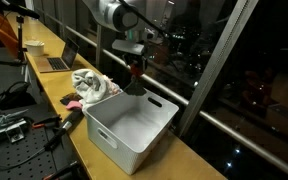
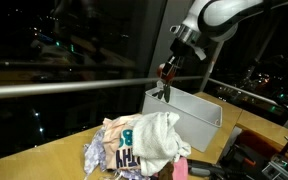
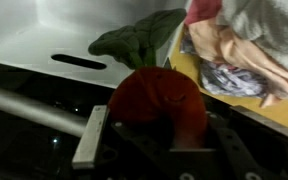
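Observation:
My gripper is shut on a red plush vegetable with dark green leaves. In both exterior views the gripper holds the toy in the air above the rim of a white plastic bin, with the green leaves hanging down. In the wrist view the bin's white inside and its slot handle lie beyond the toy.
A heap of crumpled clothes lies on the wooden counter beside the bin. A laptop and a cup stand farther along. A metal rail and dark windows run behind the counter. Cables and tools lie off the counter's side.

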